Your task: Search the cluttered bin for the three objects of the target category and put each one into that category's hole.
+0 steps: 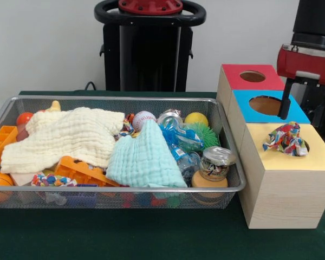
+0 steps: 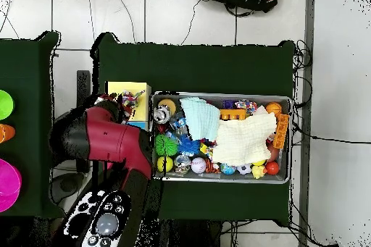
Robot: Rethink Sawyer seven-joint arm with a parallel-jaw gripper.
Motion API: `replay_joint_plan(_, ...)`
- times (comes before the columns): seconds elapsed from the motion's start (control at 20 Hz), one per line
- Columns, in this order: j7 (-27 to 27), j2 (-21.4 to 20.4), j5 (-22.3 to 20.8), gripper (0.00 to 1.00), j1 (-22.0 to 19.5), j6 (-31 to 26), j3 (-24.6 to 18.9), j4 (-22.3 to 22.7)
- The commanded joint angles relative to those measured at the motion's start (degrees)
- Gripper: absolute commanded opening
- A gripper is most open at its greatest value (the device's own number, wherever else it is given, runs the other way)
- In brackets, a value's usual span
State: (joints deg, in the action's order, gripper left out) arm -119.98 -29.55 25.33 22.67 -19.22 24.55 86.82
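One rope bundle [image 1: 284,138] was seen lying on the yellow box [image 1: 292,173], not in the blue hole [image 1: 266,104], with the gripper [image 1: 284,105] beside that hole, its fingers too hidden to tell, so a fresh grab was likely needed next.
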Motion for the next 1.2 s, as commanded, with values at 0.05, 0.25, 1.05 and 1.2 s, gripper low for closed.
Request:
replay_joint_plan(0.05, -10.93, 0.40, 1.02, 1.00, -3.17, 1.35, -5.46, 4.87)
replay_joint_plan(0.25, -11.37, 2.77, 0.34, 1.00, -3.89, 7.48, -7.22, 5.89)
replay_joint_plan(1.05, -11.35, 5.12, 0.19, 1.00, -7.61, 15.29, -12.78, 7.45)
replay_joint_plan(1.2, -11.82, 4.41, 0.95, 1.00, -6.72, 13.49, -12.60, 8.07)
